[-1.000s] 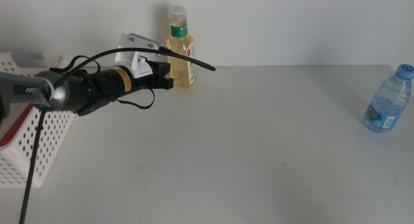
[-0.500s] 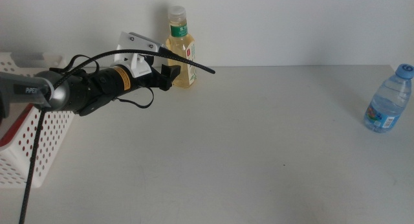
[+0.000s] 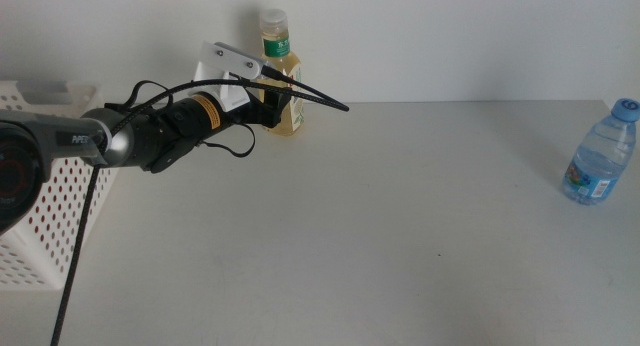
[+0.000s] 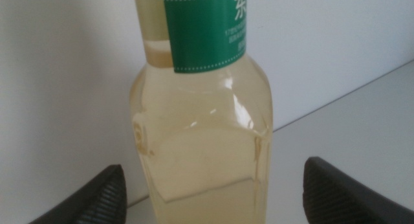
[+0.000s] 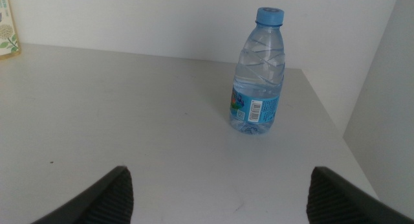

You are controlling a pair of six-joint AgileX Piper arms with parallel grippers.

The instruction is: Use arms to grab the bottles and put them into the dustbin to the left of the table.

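1. The left gripper (image 3: 278, 108) is at the yellow bottle (image 3: 281, 82), which stands at the back of the table (image 3: 400, 236), close to the wall.
2. The left claw is wide open. It holds nothing yet. In the left wrist view the two jaws stand apart, one on each side of the bottle (image 4: 200, 133), and neither seems to touch it.
3. The job now is to grab this bottle. To do it well, I think the claw should keep the bottle right in the middle and close slowly on the flat sides of the body, not on the thin neck.
4. A squeeze from one side first could push the bottle over, so both jaws should meet it together.
5. The bottle stands straight up. Its long way runs up and down, and the cap points at the ceiling.
6. The bin (image 3: 50, 186) is at the left edge, near this arm.
7. The right gripper (image 5: 217, 185) waits with its jaws wide open and empty. The water bottle (image 3: 599, 152) stands upright near the right edge.
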